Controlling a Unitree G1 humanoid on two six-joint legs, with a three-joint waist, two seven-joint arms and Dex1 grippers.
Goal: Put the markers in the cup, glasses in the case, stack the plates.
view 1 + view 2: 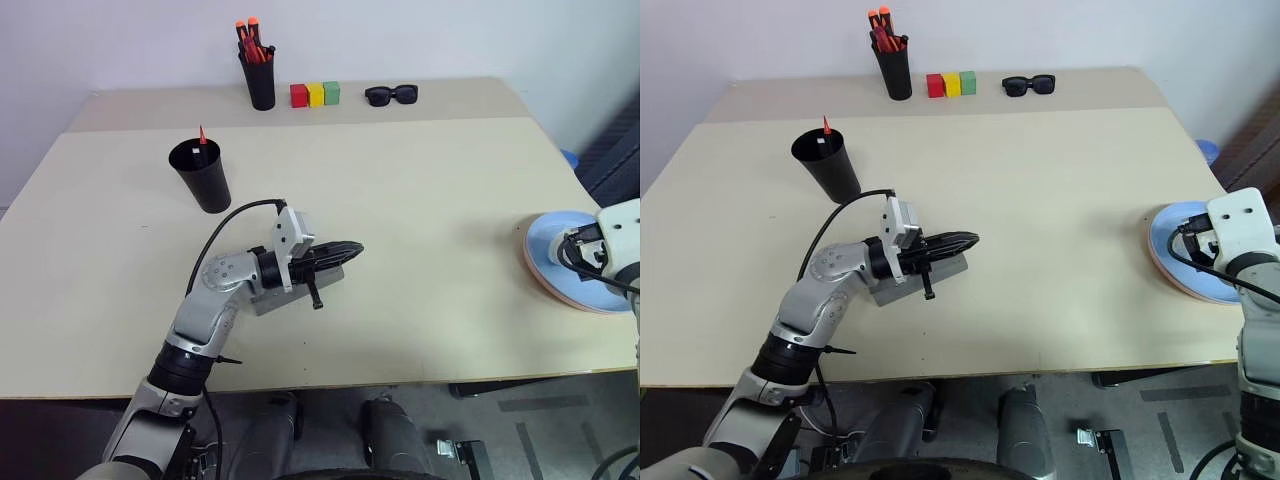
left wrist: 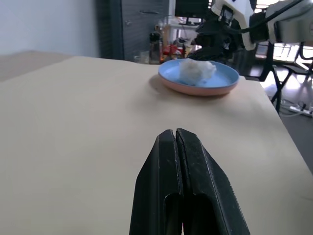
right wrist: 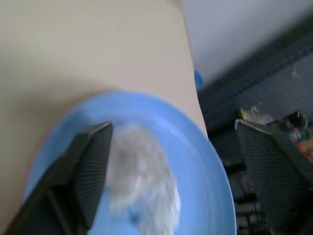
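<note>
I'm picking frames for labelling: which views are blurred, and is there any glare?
Right wrist view: soft all over, the blue plate and the finger smeared. Left wrist view: table and stacked plates fairly crisp, the closed fingers sharp, bright windows behind washed out. Eye views: sharp and evenly lit, soft shadow beside the black cup.

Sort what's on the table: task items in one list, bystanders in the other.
Task items:
- black cup with markers sticking out
- grey case under the left gripper
- blue plate stacked on pink plate

Bystanders:
- pen holder of red pens
- red, yellow, green blocks
- black sunglasses
</note>
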